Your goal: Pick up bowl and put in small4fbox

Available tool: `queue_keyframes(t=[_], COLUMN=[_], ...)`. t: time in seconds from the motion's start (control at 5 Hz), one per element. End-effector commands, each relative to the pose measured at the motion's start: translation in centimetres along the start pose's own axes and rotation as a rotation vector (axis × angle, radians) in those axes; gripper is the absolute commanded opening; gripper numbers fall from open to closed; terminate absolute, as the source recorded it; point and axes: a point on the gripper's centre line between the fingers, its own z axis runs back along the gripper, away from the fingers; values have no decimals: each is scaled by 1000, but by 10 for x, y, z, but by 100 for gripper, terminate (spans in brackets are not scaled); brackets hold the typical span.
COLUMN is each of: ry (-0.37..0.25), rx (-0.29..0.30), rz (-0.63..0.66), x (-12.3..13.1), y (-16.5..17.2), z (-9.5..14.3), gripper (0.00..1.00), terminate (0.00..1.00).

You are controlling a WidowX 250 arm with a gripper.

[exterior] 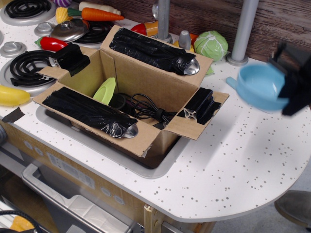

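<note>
The light-blue bowl (261, 87) hangs tilted in the air above the right side of the white counter, blurred by motion. My black gripper (287, 90) is at the right edge of the view, shut on the bowl's right rim. The small4fbox (146, 80), brown cardboard with two black-taped long flaps, stands open in the sink recess to the left of the bowl, well apart from it. Inside the box lie a green object (106, 91) and black cables (146, 109).
A light-blue knife handle (230, 82) peeks out at the bowl's left. A toy cabbage (210, 43), two grey posts (163, 19) (243, 29), a carrot (99, 14), a red pepper (51, 43) and stove burners (29, 68) stand behind and left of the box. The counter's rounded edge (243, 213) runs at the front right.
</note>
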Motion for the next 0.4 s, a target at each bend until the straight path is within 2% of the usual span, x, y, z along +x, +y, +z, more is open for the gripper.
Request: queue_keyframes(t=[0.0,0.2], ry=[60,77], rx=[96,139], rz=[-7,-46], x=[-23,-33], y=[73,113], z=[43,24], gripper=[0,0], terminate=[0,0])
